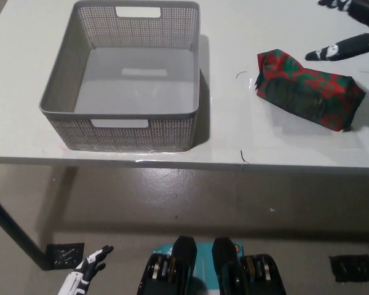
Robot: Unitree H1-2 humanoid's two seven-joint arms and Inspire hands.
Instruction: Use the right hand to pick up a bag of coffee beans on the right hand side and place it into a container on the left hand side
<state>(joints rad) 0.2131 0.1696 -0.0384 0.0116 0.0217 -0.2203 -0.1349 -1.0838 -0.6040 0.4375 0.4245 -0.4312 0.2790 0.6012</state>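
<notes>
Above the crinkled red-green coffee bag, the black right hand hovers, fingers spread.

Red-green coffee bag flat, right of empty grey basket

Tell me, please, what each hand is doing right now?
Left hand: open, holding nothing, low at the picture's bottom left.
Right hand: open, fingers apart, above the bag, not holding it.
</notes>
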